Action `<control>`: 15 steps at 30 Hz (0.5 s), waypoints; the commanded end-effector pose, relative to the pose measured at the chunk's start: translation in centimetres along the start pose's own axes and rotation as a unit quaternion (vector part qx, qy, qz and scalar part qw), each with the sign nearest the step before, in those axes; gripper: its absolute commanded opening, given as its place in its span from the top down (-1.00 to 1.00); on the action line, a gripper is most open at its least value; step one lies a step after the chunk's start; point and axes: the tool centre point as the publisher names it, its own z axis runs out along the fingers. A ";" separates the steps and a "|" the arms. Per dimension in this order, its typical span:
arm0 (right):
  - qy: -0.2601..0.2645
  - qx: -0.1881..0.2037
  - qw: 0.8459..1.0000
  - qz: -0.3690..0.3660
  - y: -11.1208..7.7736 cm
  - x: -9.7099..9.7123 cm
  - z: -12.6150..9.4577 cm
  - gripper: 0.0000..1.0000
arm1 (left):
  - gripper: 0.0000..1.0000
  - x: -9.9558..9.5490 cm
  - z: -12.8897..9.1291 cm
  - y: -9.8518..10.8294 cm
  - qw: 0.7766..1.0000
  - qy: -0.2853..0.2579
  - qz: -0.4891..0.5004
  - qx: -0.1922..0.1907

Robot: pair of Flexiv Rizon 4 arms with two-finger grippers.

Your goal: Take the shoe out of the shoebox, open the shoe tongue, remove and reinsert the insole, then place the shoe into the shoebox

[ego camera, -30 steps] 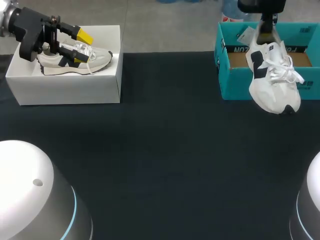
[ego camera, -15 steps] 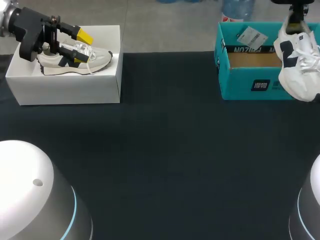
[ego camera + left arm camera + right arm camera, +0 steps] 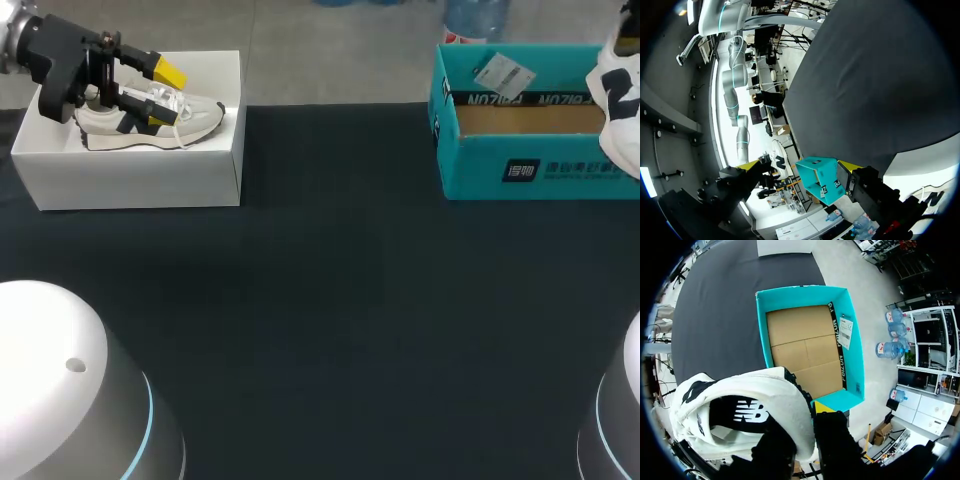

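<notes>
Your right gripper [image 3: 805,437] grips the white shoe [image 3: 740,410] at its heel end. One yellow tip shows beside the shoe and the other is hidden under it. Beyond the fingers lies the open teal shoebox [image 3: 810,290], its cardboard floor bare, and the shoe appears to hang over one corner. The head view cuts the white shoe [image 3: 622,105] off at the frame's edge, by the box's right end. Across the dark table [image 3: 330,300], your left gripper [image 3: 158,97] sits over the beige shoe [image 3: 195,118] in the white box [image 3: 130,180], fingers spread wide. The head view and the left wrist view both show the open gap between the tips.
</notes>
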 end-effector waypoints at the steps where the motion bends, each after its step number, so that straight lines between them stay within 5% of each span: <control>1: 0.002 0.002 1.000 -0.001 0.1 -0.1 -0.2 1.00 | -1.00 -0.1 0.0 0.0 1.000 0.002 0.000 0.001; 11: 0.002 0.002 1.000 -0.001 0.1 -0.1 -0.2 1.00 | -1.00 -0.1 0.0 0.0 1.000 0.002 0.000 0.001; 15: -0.016 0.013 1.000 0.011 -1.6 -1.6 0.0 1.00 | -1.00 -0.1 0.0 0.0 1.000 0.002 0.000 0.001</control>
